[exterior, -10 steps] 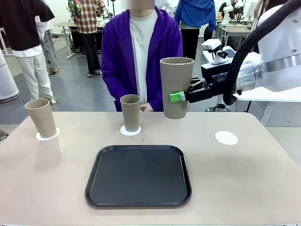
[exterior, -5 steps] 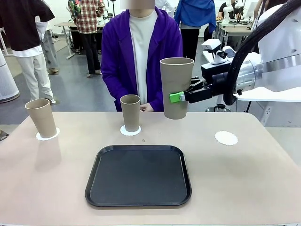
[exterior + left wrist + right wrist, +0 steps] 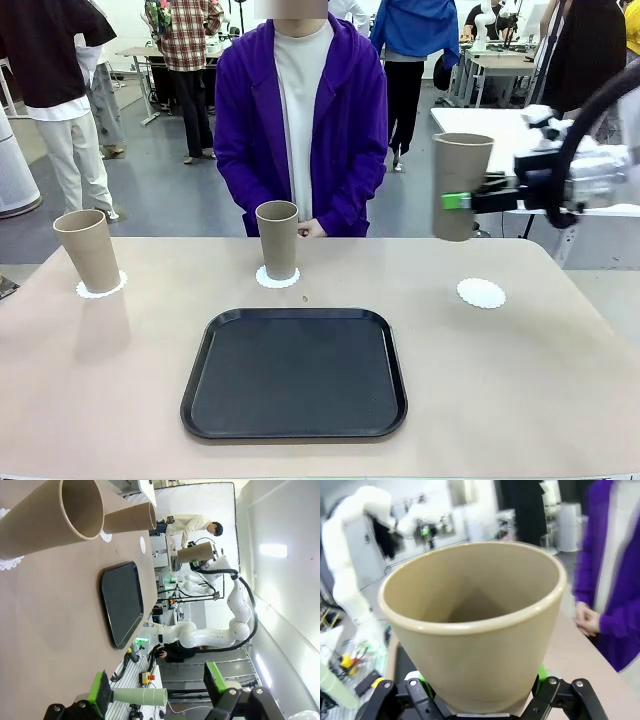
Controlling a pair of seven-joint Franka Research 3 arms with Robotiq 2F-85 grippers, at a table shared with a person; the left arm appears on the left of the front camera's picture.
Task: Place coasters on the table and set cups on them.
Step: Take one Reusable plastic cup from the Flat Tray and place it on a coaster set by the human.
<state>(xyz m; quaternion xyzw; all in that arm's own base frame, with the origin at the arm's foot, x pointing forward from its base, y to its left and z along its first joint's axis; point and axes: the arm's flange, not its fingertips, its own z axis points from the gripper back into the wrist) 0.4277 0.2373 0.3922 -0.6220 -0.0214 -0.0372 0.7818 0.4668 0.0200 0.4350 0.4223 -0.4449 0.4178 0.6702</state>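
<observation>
My right gripper (image 3: 456, 200) is shut on a tan cup (image 3: 459, 186) and holds it upright in the air, above and slightly left of a bare white coaster (image 3: 481, 293) on the table (image 3: 520, 380). The right wrist view looks into this cup (image 3: 475, 625) between the fingers of the right gripper (image 3: 477, 692). A second cup (image 3: 88, 250) stands on a coaster (image 3: 101, 290) at far left. A third cup (image 3: 278, 238) stands on a coaster (image 3: 277, 280) mid-table. My left gripper (image 3: 157, 690) is open and holds nothing, back from the left cup (image 3: 50, 520).
A black tray (image 3: 295, 372) lies at the near middle of the table. A person in a purple jacket (image 3: 300, 110) stands at the far edge behind the middle cup, hands together. Bare tabletop lies around the right coaster.
My right gripper has carried the cup to the right and farther from the camera, from near the middle cup to above the bare coaster. The other cups have not moved.
</observation>
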